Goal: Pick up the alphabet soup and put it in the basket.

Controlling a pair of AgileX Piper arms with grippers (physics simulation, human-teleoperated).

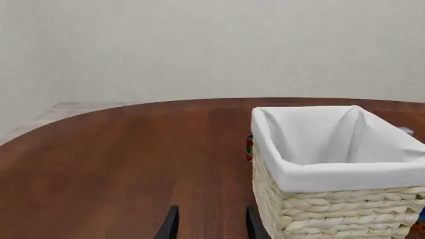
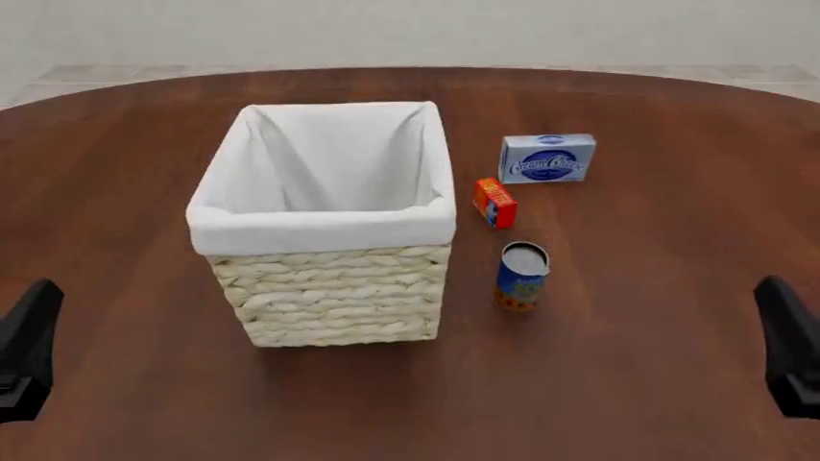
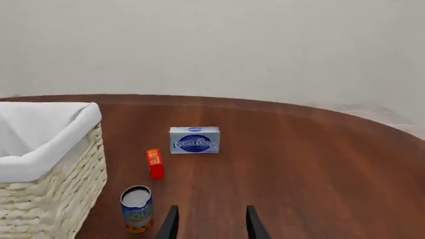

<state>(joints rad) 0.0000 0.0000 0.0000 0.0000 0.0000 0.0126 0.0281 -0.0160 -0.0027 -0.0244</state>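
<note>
On the round brown table [image 2: 640, 365], the alphabet soup [image 2: 521, 276] is standing upright just to the right of the basket [image 2: 330, 288], close to its near right corner but not touching it. The can is showing its silvery top, blue label and orange-red lower band. The basket, woven in cream wicker with a white cloth lining folded over its rim, is sitting left of the table's middle, and nothing is showing inside it.

Beyond the can, a small orange-red box [image 2: 494, 202] is standing near the basket's right wall, and farther back a blue-and-white cream cheese box [image 2: 547, 157] is resting apart from both.

Both arms are waiting at the near edge, well apart from every object. The left gripper [image 1: 210, 224] is holding its two dark fingers spread with only bare tabletop between them, the basket's corner sitting just beside one finger in the left wrist view. The right gripper [image 3: 210, 223] is likewise standing parted and grasping nothing; in the right wrist view the soup can is sitting just off to the side of its fingers, nearer the basket.
</note>
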